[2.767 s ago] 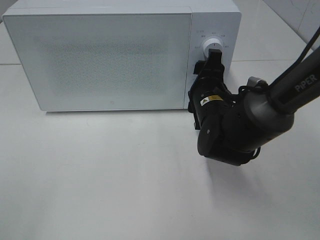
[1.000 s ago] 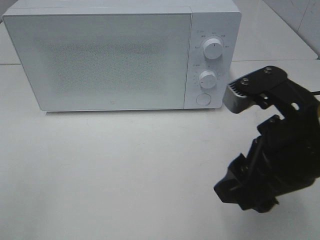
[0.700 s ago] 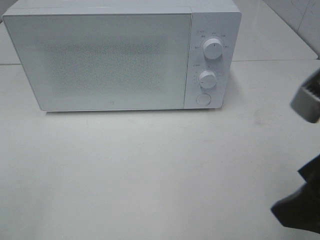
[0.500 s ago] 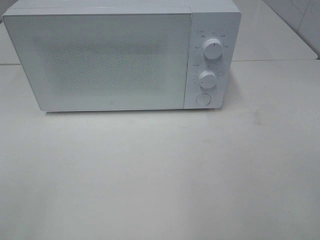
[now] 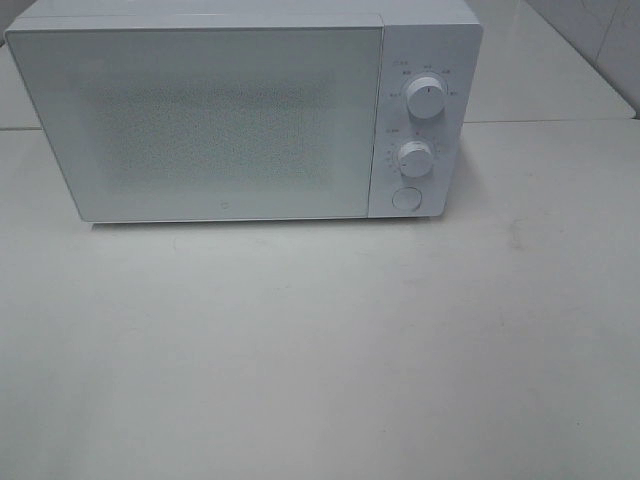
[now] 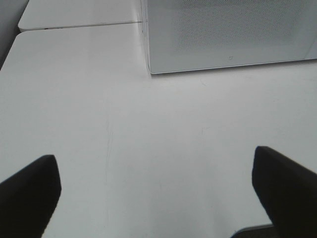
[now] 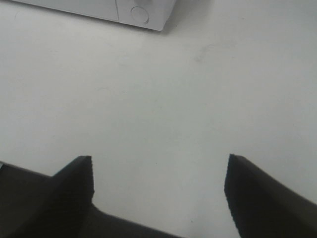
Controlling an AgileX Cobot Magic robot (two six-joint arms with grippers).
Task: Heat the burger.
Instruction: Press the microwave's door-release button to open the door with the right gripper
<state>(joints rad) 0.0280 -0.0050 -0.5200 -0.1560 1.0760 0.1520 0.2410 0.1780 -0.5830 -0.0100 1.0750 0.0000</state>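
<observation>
White laminate tabletop (image 5: pixel 320 350) fills the near half of the high view, with a pale tiled wall (image 5: pixel 600 35) showing at the far right corner. A boxy white microwave oven (image 5: pixel 420 40) stands at the far side of the table, and its wide, speckled grey-white door (image 5: pixel 200 120) is shut flush with the body. A narrow control panel runs down the oven's right end. It carries an upper round white dial (image 5: pixel 426 99), a lower round white dial (image 5: pixel 415 158) just below it, and a flat round white button (image 5: pixel 405 198) at the foot.

The burger shows in none of the three views. The door's frosted panel is too cloudy to tell whether anything sits behind it.

The left gripper (image 6: pixel 154 161) hangs over bare table, near the front of the oven's left end. Its two dark fingers (image 6: pixel 29 193) are spread wide apart, with only tabletop between them. From this wrist camera the oven's near left corner (image 6: pixel 148 69) rises ahead, and a second white table (image 6: pixel 79 12) abuts beyond it on the far left.

The right gripper (image 7: pixel 159 159) likewise stands with its jaws parted and nothing held. Its black serrated fingers (image 7: pixel 252 193) frame an empty stretch of table, well apart from the oven. That camera catches the oven's near right corner and its round button (image 7: pixel 140 15).
</observation>
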